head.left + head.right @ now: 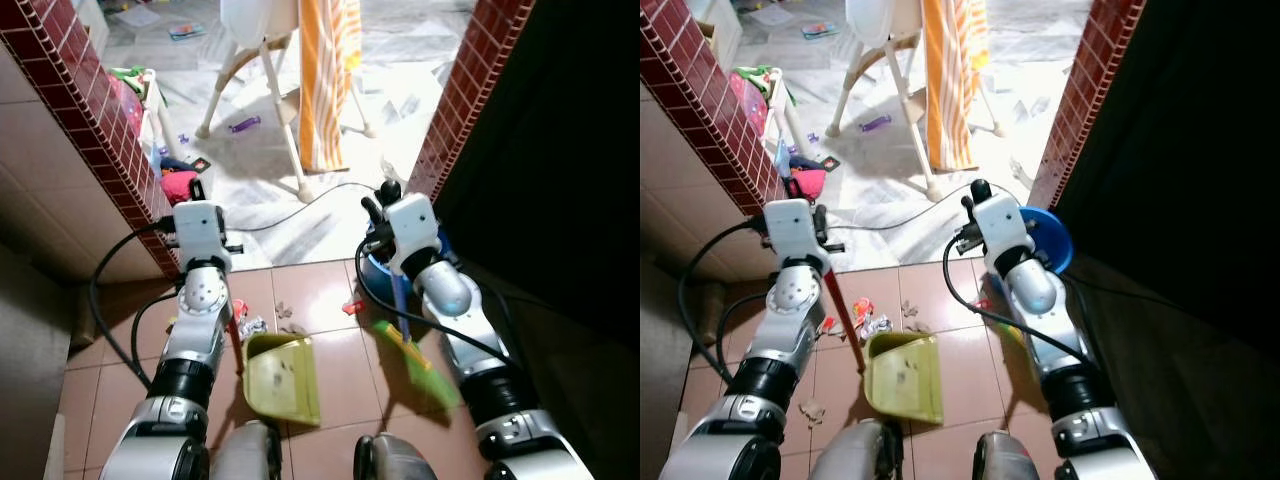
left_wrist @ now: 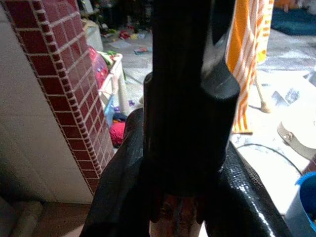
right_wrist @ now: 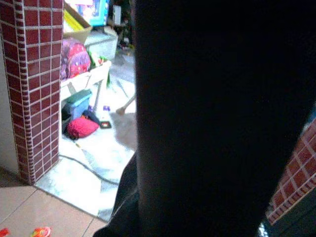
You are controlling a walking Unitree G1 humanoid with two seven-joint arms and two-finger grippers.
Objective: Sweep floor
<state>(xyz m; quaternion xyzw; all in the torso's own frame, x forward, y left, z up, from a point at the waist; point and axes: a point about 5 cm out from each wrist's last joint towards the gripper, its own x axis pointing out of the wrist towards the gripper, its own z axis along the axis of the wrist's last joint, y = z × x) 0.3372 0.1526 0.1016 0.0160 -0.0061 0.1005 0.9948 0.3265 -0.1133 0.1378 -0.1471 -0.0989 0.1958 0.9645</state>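
My left gripper (image 1: pixel 198 196) is shut on the upright handle of a yellow-green dustpan (image 1: pixel 281 376). The handle's red shaft (image 1: pixel 844 322) runs down to the pan, which rests on the pink floor tiles between my arms. In the left wrist view the dark handle top (image 2: pixel 185 98) stands between my fingers (image 2: pixel 121 192). My right gripper (image 1: pixel 379 206) is shut on a broom with a blue shaft (image 1: pixel 401 302); its green bristles (image 1: pixel 417 362) lie on the tiles to the right of the pan. Scraps of litter (image 1: pixel 868 322) sit just ahead of the pan, and a red bit (image 1: pixel 352 307) lies near the broom.
Red-tiled wall ends (image 1: pixel 100 120) (image 1: pixel 465 90) frame a doorway ahead. Beyond it stand a high chair (image 1: pixel 262 70), an orange striped cloth (image 1: pixel 325 80), a black cable (image 1: pixel 300 212) and toys (image 1: pixel 180 185). A round blue object (image 1: pixel 1046 236) sits by my right wrist. Darkness lies to the right.
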